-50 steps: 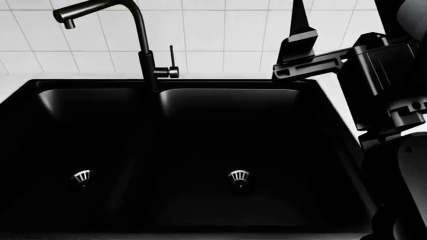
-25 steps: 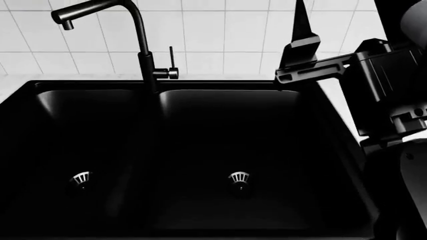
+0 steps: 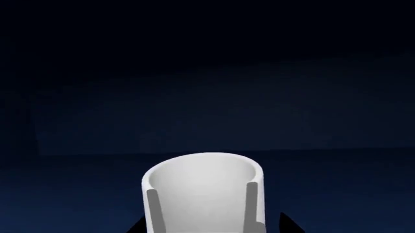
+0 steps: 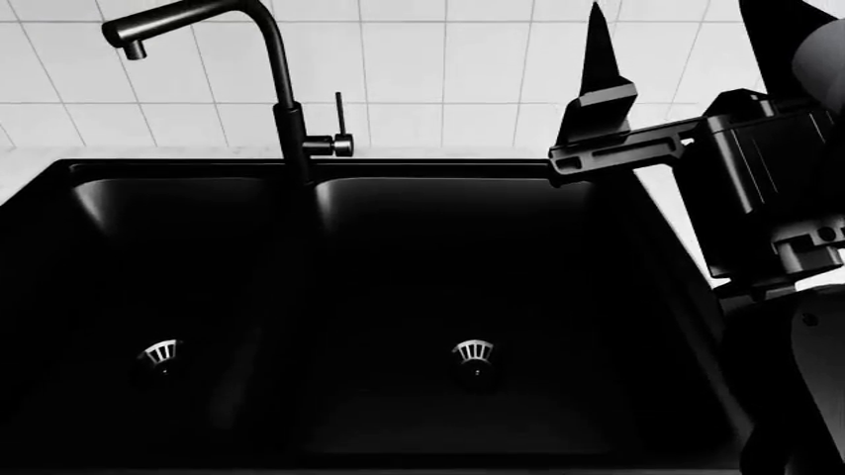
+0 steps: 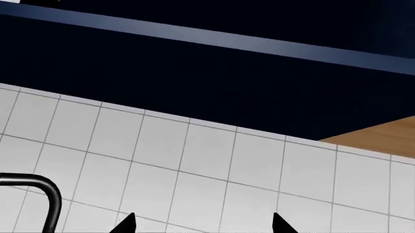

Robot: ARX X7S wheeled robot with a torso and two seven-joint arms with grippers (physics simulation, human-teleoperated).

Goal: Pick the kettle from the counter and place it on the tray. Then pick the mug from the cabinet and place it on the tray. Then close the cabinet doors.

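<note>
Left claw (image 3: 209, 228): seen only in the left wrist view, where two dark fingertips (image 3: 137, 227) peek in at the picture's edge, one on each side of the mug; whether they press on it or stand clear I cannot tell
Mug (image 3: 203, 194): plain white cylinder, upright, open mouth towards the camera, sitting right between those tips; behind and under it only dark blue surfaces of an enclosed space
Right claw (image 4: 597, 124): raised at the right of the head view above the sink's back right corner; one tapered black finger (image 4: 601, 59) points up against the tiles; in the right wrist view two fingertips (image 5: 125, 224) show apart with bare tile between them, so the jaws are spread and hold nothing
Right arm (image 4: 766, 188): bulky black wrist and forearm filling the right edge of the head view
Tiled wall (image 4: 436, 69): white square tiles behind the sink; in the right wrist view it runs under a dark blue cabinet (image 5: 194, 77) with a wooden panel (image 5: 379, 138) beside it
Faucet (image 4: 271, 79): black, tall, bent spout reaching left, small lever at its right; stands at the middle of the sink's back rim
Double sink (image 4: 317, 173): black, two basins, a metal drain (image 4: 473, 350) in the right one and another in the left
Counter (image 4: 27, 163): thin white strips showing around the sink
Kettle and tray: not in any view
</note>
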